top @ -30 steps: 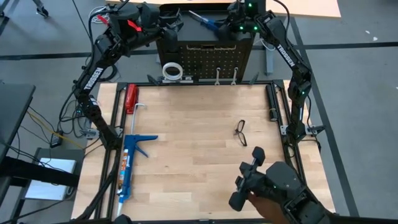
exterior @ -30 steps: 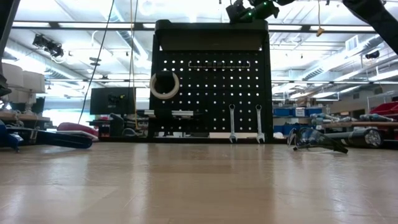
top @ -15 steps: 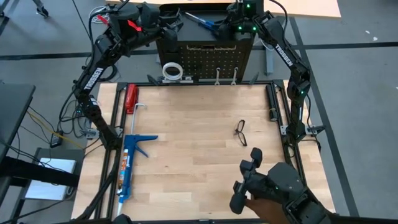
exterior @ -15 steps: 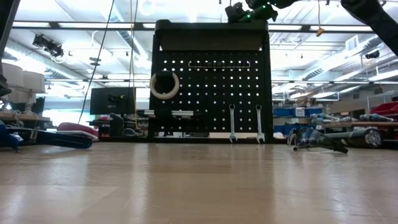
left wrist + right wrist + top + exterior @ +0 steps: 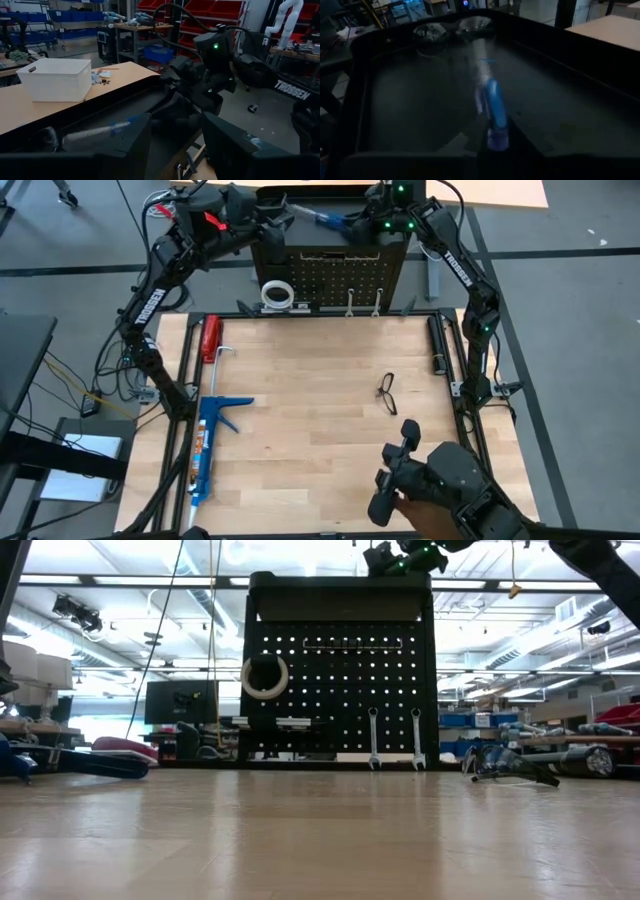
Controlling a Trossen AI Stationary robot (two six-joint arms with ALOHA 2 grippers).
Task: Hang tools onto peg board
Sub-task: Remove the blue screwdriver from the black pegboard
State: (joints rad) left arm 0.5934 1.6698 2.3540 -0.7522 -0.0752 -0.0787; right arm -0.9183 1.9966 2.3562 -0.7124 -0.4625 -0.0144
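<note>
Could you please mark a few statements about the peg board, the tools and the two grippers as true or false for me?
1. The white tape roll hangs on the peg board. True.
2. Both silver wrenches lie flat on the table. False: they hang side by side low on the board.
3. The right gripper holds the blue-handled screwdriver over the tray on top of the board. True.
4. The safety glasses hang on the board. False: this pair lies on the wooden table.
5. The left gripper is down at the caulking gun. False: it is up at the board's top, by the right gripper.
</note>
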